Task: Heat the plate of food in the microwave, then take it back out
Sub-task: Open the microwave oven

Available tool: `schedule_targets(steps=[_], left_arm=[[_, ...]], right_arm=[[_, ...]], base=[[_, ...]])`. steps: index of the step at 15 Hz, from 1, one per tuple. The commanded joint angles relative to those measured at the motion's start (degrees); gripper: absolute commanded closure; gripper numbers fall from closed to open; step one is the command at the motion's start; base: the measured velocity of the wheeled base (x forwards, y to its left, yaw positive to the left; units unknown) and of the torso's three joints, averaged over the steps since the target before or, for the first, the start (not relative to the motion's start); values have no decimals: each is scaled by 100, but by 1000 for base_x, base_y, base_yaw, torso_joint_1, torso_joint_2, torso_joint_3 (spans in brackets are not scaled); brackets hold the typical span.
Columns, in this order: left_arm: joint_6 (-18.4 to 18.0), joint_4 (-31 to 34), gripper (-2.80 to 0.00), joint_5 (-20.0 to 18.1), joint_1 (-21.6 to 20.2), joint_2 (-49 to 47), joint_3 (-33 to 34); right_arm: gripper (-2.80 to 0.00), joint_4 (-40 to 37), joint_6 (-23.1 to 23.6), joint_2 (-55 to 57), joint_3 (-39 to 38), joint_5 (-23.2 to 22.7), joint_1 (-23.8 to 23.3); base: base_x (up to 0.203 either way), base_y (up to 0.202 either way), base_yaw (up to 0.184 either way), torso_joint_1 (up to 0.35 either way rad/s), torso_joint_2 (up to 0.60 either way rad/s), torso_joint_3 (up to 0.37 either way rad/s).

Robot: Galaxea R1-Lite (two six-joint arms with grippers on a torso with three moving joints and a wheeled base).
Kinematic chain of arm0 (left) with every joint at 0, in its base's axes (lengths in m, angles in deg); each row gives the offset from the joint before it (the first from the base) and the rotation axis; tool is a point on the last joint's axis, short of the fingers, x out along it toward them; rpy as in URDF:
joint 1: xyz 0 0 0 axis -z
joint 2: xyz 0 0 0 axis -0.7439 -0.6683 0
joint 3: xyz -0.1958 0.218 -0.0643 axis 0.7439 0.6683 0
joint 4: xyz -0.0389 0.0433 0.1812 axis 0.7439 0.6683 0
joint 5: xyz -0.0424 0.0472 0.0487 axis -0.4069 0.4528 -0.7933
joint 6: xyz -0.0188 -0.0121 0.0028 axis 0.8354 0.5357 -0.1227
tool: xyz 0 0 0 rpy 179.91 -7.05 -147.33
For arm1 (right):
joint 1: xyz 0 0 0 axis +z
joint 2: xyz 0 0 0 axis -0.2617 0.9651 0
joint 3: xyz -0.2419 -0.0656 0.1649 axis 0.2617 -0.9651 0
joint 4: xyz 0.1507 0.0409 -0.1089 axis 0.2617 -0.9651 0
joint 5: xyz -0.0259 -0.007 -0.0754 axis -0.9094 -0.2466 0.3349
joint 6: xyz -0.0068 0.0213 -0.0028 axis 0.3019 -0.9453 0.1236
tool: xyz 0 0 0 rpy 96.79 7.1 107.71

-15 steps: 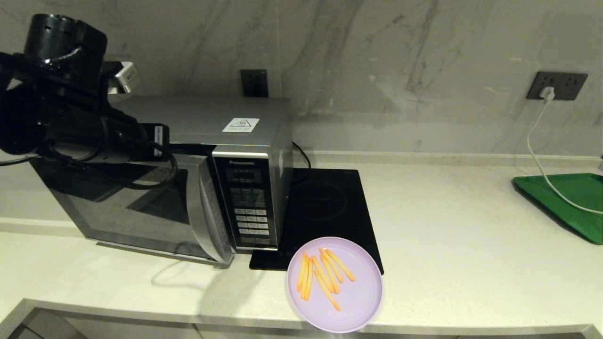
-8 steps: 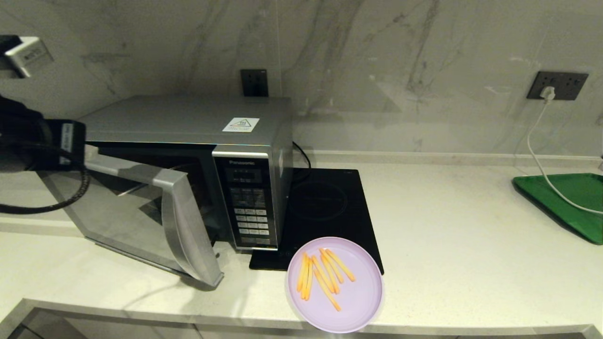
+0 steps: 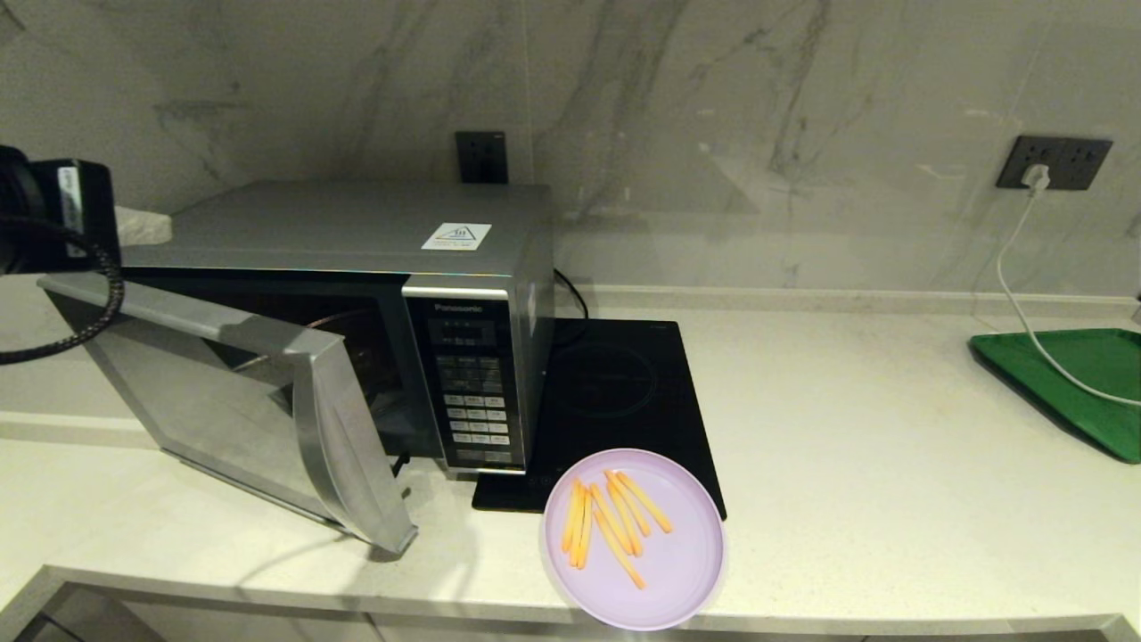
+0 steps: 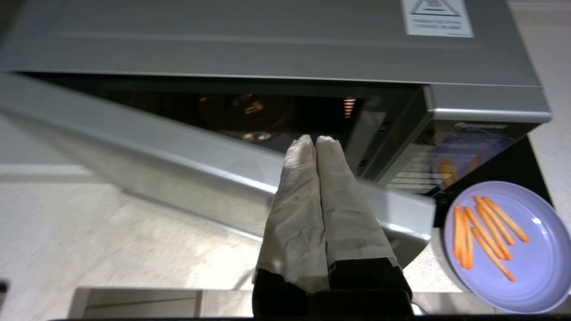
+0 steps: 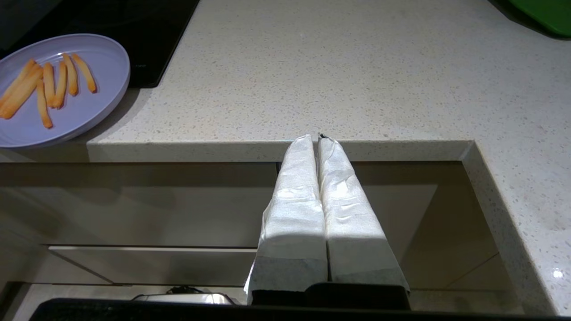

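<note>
Plate of food (image 3: 635,539): round, flat, pale lilac, with a handful of thin orange-yellow fries lying roughly side by side near its middle. It sits at the front edge of the pale speckled counter (image 3: 891,499), its rear rim overlapping the front corner of the flat black induction hob (image 3: 615,392), just right of the microwave's button panel. Nothing touches it.

Microwave (image 3: 374,232): silver-grey Panasonic box, white triangle sticker on top, keypad on its right side. Its door (image 3: 241,401) is swung partly open, hinged on the left, free edge out over the counter; dark cavity visible behind it.

Left gripper (image 4: 316,141): cloth-wrapped fingers (image 4: 296,205) pressed together, fully closed, holding nothing. It hovers above the door's top edge, pointing toward the cavity; whether it touches the door, can't tell. In the head view the arm's black body and the tip of the wrapped fingers show at the far left.

Right gripper (image 5: 315,139): wrapped fingers closed flat against each other, empty, parked below the counter's front edge, well apart from the plate.

Green tray (image 3: 1079,374) far right, white cable (image 3: 1012,285) trailing across it from a wall socket.
</note>
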Motion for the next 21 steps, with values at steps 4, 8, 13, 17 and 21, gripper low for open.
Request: schedule_targets(steps=[4,8,13,17,21], left_arm=[[218,-107,0,317,726,-769,-7],[366,-203,0,474,808,-1016,36],[497,-211,0,667,773,-1164,149],[496,-394,0,790,808,-1231,342],[478,-607,0,826,808,-1201,519]], right_arm=[[0,-14,-4,0,1,0,7],[0,-6,-4,0,1,0,-1],[0,-14,-4,0,1,0,3],[0,-14,-4,0,1,0,5],[0,-6,-4,0,1,0,7]], base=[[0,0,0,0,0,0],[0,0,0,0,0,0],[0,0,0,0,0,0],[0,0,0,0,0,0],[0,0,0,0,0,0]])
